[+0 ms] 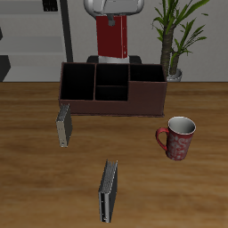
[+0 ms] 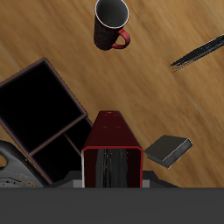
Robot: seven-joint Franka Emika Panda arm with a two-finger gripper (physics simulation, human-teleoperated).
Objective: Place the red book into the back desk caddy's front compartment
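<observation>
here the wooden desk (image 1: 36,178) fronts shelving; the hand (image 1: 113,24) grips the red book (image 1: 113,40) upright, long axis vertical, above the back desk caddy (image 1: 147,96).

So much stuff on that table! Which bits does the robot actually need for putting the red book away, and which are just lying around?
Needed:
- red book, held upright in the gripper
- back desk caddy
- its front compartment

Just lying about:
- red mug
- grey-black book beside the caddy
- grey-black book near the table's front edge
- potted plant
</observation>
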